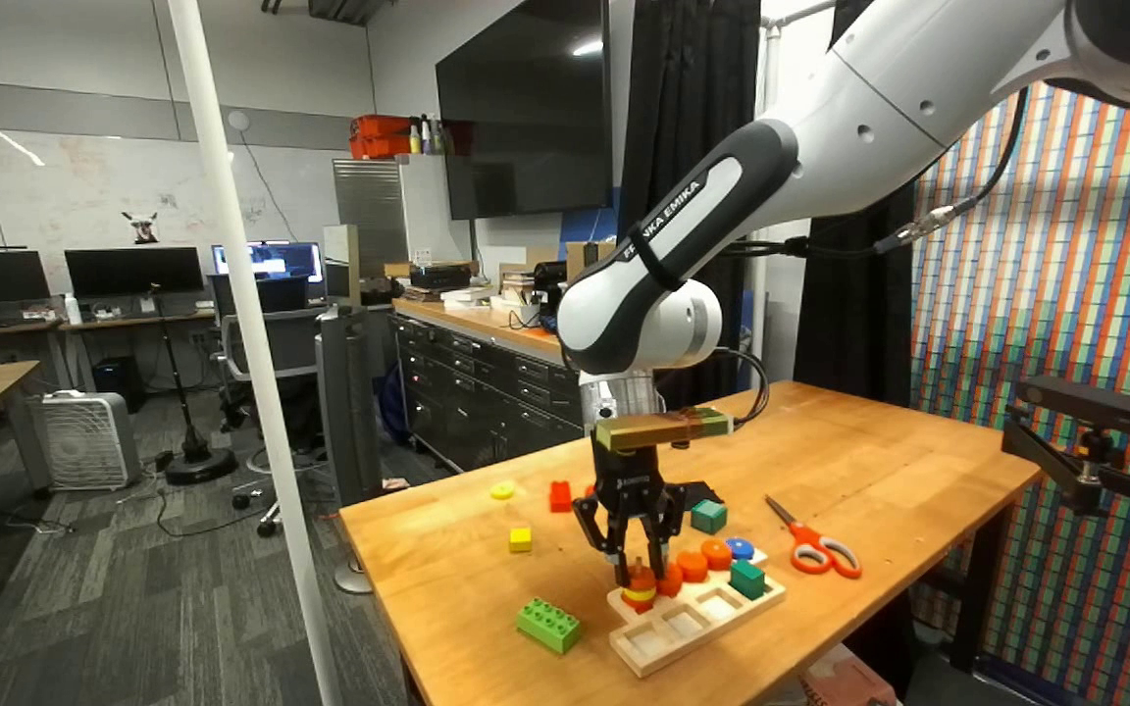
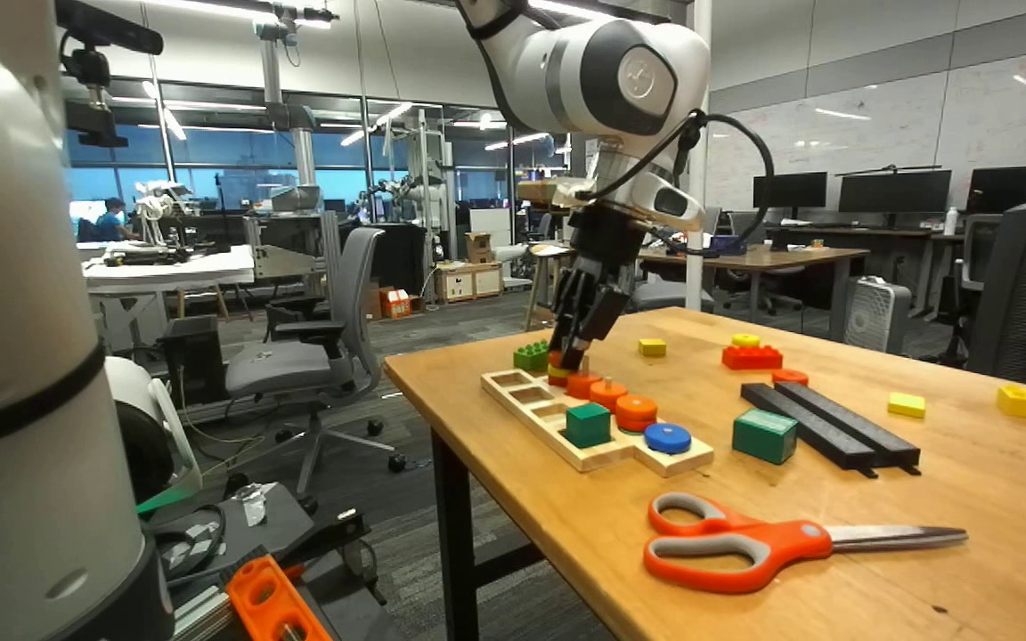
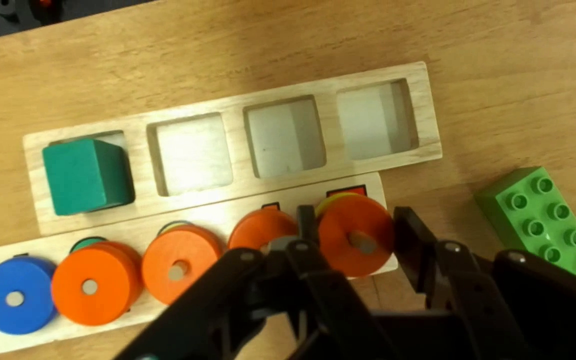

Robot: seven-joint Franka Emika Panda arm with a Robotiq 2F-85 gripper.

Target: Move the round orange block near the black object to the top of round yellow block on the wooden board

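Observation:
A round orange block (image 3: 343,232) sits on a peg at the end of the wooden board (image 3: 129,232), with the peg showing through its hole. The round yellow block (image 1: 639,595) shows just under it, above a red piece. In the wrist view only a sliver of the yellow block (image 3: 326,202) shows. My gripper (image 3: 355,225) has its fingers against both sides of the orange block; this also shows in an exterior view (image 1: 642,576). The black object (image 2: 825,427) lies farther off on the table. Another round orange piece (image 2: 789,377) lies beside it.
More orange round pieces (image 3: 180,262) and a blue one (image 3: 15,295) stand along the board. A slotted wooden tray (image 3: 235,170) with a green cube (image 3: 85,175) adjoins it. A green studded brick (image 3: 543,225), scissors (image 2: 762,543) and a green block (image 2: 764,435) lie nearby.

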